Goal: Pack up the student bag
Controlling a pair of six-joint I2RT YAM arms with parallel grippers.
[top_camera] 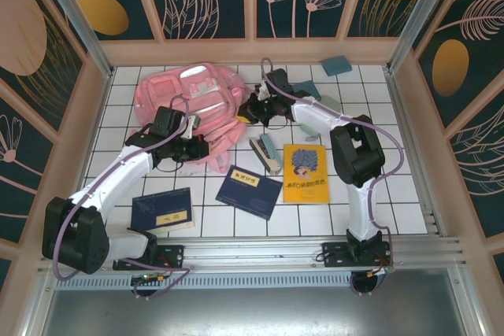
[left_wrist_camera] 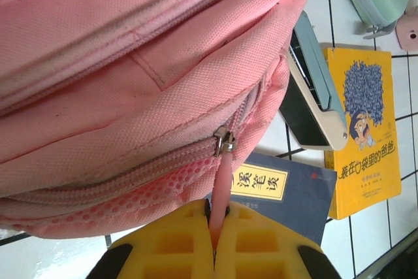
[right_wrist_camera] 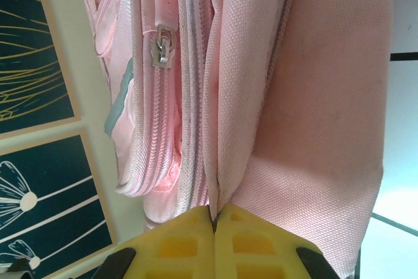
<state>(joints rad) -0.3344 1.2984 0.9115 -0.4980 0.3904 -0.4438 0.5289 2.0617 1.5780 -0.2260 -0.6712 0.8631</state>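
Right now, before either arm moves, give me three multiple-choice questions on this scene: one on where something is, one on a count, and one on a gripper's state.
1. The yellow book lies:
A) on top of a blue book
B) flat on the tiles beside the right arm
C) leaning on the back wall

2. Dark blue books on the tiles:
A) one
B) two
C) four

3. The left gripper is:
A) open above the tiles
B) open around a book
C) shut on the pink backpack's zipper pull

Answers:
1 B: it lies flat on the white tiles next to that arm.
2 B: one is by the left arm, the other mid-table.
3 C: the yellow fingers pinch the pink pull tab.
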